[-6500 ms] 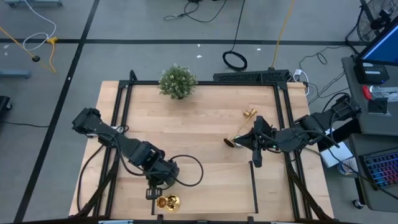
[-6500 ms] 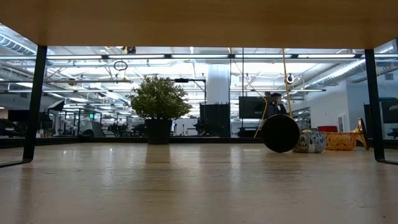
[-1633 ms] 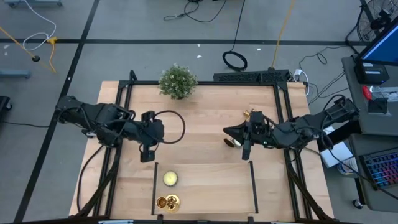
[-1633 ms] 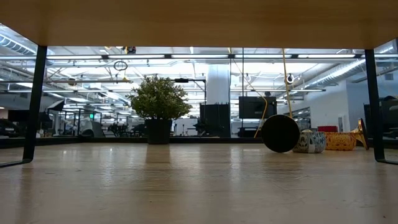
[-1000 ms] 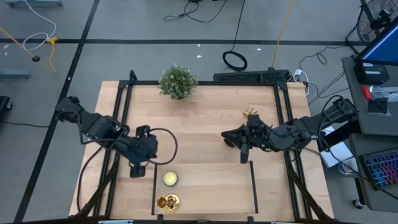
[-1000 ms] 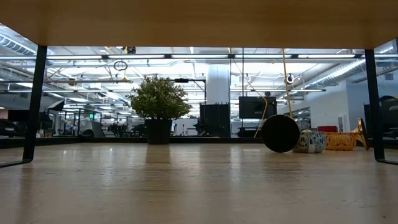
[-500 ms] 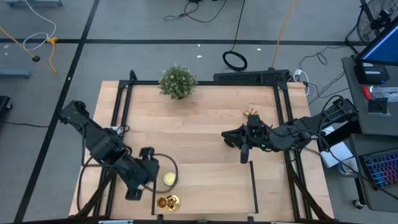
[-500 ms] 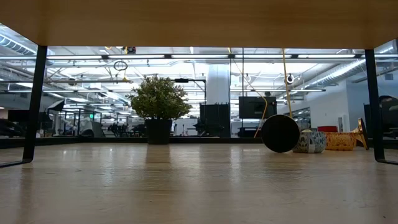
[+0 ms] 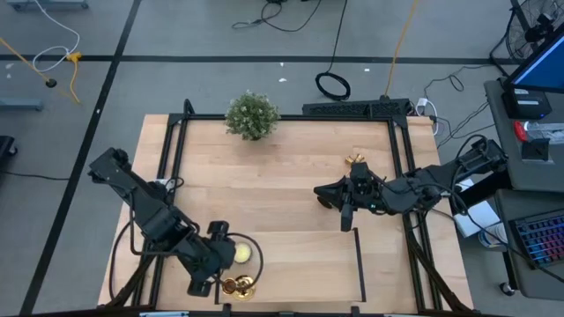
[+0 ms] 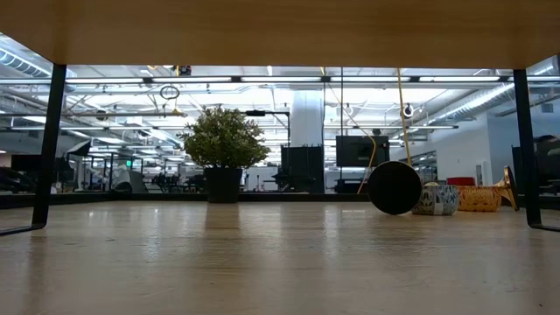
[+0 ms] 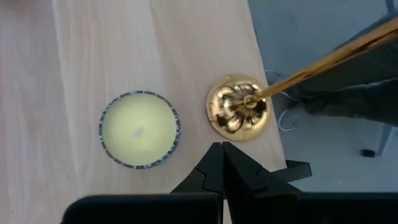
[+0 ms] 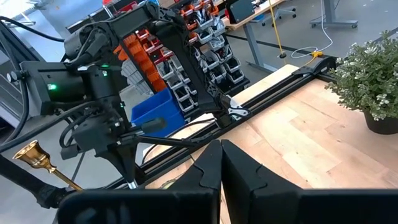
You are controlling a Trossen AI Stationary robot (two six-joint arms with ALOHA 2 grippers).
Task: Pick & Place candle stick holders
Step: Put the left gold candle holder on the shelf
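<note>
The left gripper (image 11: 222, 149), fingers pressed together, has moved up beside a shiny fluted brass candlestick holder (image 11: 238, 112) and round pale-yellow candle (image 11: 139, 129).

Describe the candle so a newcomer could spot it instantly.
Go to the table's near edge, by the left gripper. The candle sits there: a flat, round, pale-yellow disc in a dark patterned rim, beside a shiny gold candlestick holder.

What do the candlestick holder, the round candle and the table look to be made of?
Candlestick holder: polished brass or brass-plated metal, judging by its mirror-like gold sheen. Candle: pale yellow wax, matte, in a shallow container with a dark patterned rim, material unclear. Table: light wood planks, visible grain and seams, matte.
</note>
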